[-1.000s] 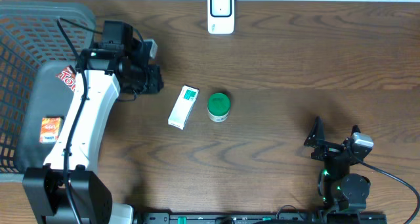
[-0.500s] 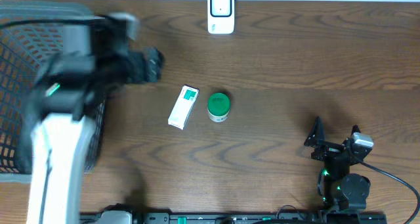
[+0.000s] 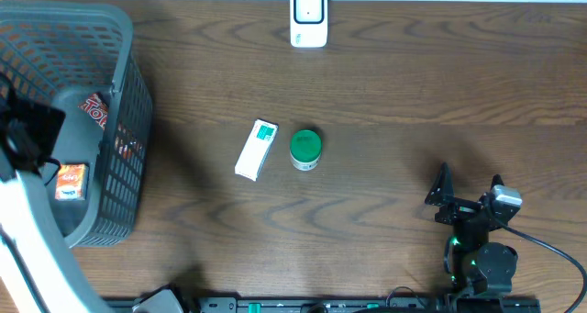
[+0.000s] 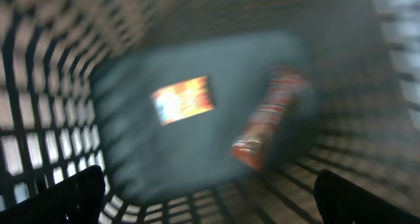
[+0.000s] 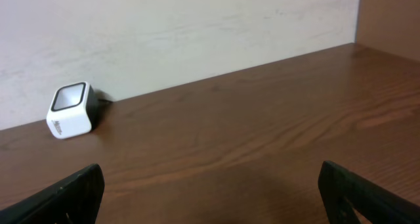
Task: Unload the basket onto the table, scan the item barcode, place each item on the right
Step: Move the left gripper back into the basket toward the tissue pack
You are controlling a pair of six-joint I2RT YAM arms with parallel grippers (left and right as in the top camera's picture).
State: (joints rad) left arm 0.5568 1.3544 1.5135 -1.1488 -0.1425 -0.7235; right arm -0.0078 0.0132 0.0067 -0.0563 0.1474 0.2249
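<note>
A white and green box (image 3: 256,149) and a green round jar (image 3: 305,149) lie side by side mid-table. The white barcode scanner (image 3: 309,16) stands at the far edge and also shows in the right wrist view (image 5: 71,110). My left arm (image 3: 27,166) is at the far left over the basket. In its blurred wrist view the left gripper (image 4: 220,201) is open and empty, above an orange box (image 4: 184,99) and a red packet (image 4: 269,119). My right gripper (image 3: 468,198) rests open near the front right, empty, with bare table between its fingers (image 5: 65,198).
A grey mesh basket (image 3: 124,65) fills the left side of the table, holding the red packet (image 3: 96,111) and the orange box (image 3: 71,180) on its dark floor. A pale wall rises behind the scanner.
The left arm swung left from beside the white and green box to over the basket, and its jaws opened. The right arm, box and jar have not moved.
</note>
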